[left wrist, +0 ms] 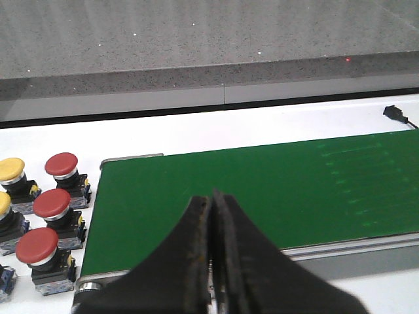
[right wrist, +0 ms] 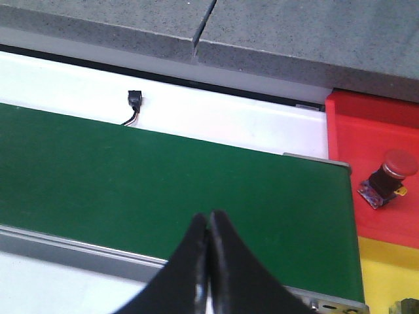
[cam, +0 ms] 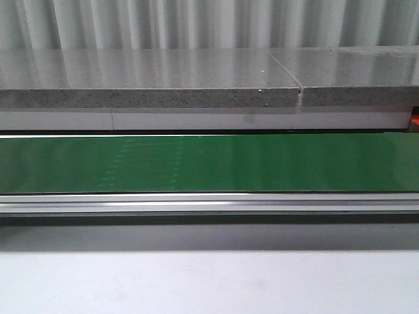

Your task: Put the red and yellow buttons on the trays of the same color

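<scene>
Front view: green belt (cam: 209, 163) running across the frame, metal rail (cam: 209, 201) along its near edge, grey stone ledge (cam: 150, 88) behind, white surface (cam: 209, 281) in front; no arms or buttons visible here. Left wrist view: left pincer (left wrist: 213, 261) closed, fingers pressed together with nothing between them, hovering above the near edge of the belt (left wrist: 262, 196). Off the belt's end, on the white surface (left wrist: 196, 134), a cluster of buttons standing upright on dark bases: three red buttons (left wrist: 61, 164) (left wrist: 52, 203) (left wrist: 36, 245) nearest the belt, one yellow button (left wrist: 11, 169) beyond them, a second yellow one (left wrist: 3, 204) cut off by the frame edge. Small black connector (left wrist: 395, 112) on the surface near the far side of the belt. Right wrist view: right pincer (right wrist: 208, 261) likewise closed and empty, above the near edge of the belt (right wrist: 163, 183). Just past that end of the belt, red tray (right wrist: 373, 163) with one red button (right wrist: 389, 176) lying tilted inside it; yellow tray (right wrist: 386, 271) adjoining the red one, a dark object at its cut-off corner too partial to identify. Black connector with wire (right wrist: 134, 101) on the white strip behind the belt.
</scene>
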{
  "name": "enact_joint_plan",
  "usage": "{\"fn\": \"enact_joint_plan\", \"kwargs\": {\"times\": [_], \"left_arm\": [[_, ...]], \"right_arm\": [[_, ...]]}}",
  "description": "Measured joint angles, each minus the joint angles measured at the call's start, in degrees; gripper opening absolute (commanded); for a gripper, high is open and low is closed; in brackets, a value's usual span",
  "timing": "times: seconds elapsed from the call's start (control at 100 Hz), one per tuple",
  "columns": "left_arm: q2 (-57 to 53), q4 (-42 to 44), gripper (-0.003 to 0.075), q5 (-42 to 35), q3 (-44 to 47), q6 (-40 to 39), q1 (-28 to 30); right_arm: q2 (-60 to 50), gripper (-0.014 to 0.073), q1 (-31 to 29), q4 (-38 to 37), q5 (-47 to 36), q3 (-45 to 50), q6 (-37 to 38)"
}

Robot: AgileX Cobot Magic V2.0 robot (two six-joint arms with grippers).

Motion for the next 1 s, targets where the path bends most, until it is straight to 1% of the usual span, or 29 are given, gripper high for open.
{"fn": "enact_joint_plan", "kwargs": {"times": [1.0], "left_arm": [[0.0, 0.0, -0.002, 0.0, 0.0, 0.0, 0.0]], "right_arm": [[0.0, -0.0067, 0.0, 0.0, 1.3, 0.0, 0.0]]}}
